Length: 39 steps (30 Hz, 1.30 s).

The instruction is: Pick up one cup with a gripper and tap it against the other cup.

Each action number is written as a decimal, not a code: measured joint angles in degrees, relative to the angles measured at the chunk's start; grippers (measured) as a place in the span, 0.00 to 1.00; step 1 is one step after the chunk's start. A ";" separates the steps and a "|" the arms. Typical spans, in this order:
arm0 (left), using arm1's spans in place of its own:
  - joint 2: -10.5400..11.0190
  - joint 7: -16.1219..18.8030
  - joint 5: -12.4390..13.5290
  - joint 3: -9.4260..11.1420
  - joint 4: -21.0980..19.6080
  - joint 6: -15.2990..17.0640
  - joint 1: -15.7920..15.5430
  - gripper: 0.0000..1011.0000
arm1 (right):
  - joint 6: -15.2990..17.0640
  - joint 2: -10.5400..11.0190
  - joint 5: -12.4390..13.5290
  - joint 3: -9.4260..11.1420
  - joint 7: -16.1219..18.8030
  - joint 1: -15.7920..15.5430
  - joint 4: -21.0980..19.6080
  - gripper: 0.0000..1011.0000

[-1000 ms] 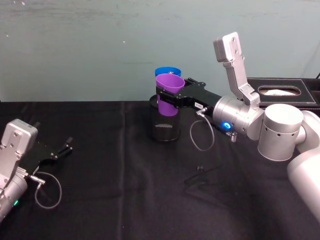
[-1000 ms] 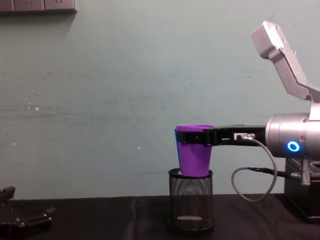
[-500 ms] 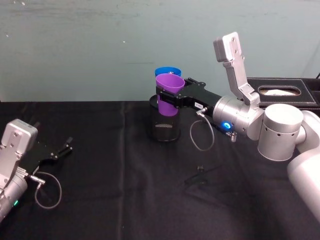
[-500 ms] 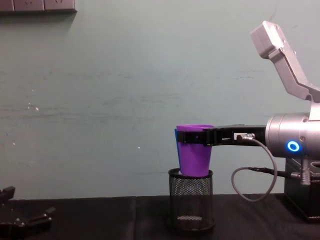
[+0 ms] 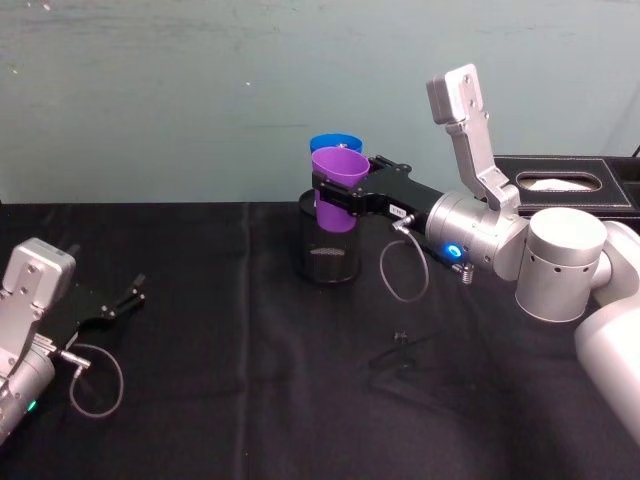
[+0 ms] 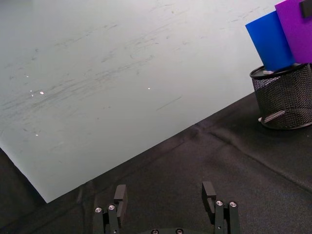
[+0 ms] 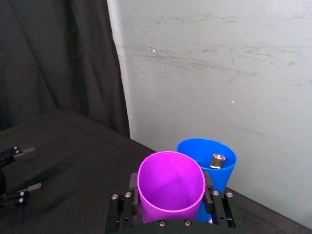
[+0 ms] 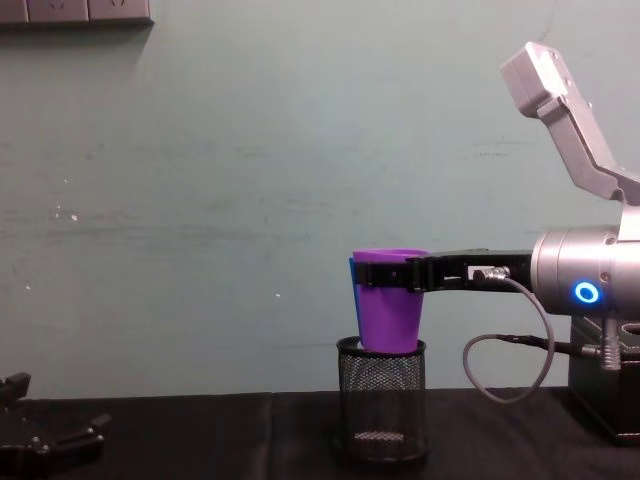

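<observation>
black-draped table (image 5: 220, 330), carrying a black mesh holder (image 5: 328, 250) near its far edge. right arm reaching in from the right, its right gripper (image 5: 340, 195) clamped around the upper wall of the purple cup (image 5: 337, 188), one finger on each side just under the rim, as the right wrist view confirms (image 7: 170, 187). the purple cup is held upright in the air, its base at the holder's mouth. the blue cup (image 5: 334, 146) stands on top of the holder just behind it; whether the two walls touch cannot be told. left gripper (image 5: 118, 303) parked low at the table's left, fingers spread and empty. judgement: both cups look like thin, light, smooth plastic, stiff enough to tap but liable to flex or slip under a hard squeeze; the tapered wall below the rim seems the surest hold.
</observation>
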 joint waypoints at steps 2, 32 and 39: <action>0.00 0.00 0.00 0.00 0.00 0.00 0.00 0.99 | 0.00 0.00 0.00 0.00 0.00 0.00 0.00 0.72; 0.00 0.00 0.00 0.00 0.00 0.00 0.00 0.99 | 0.00 0.00 0.00 0.00 0.00 0.00 0.00 0.72; 0.00 0.00 0.00 0.00 0.00 0.00 0.00 0.99 | 0.00 0.00 0.00 0.00 0.00 0.00 0.00 0.72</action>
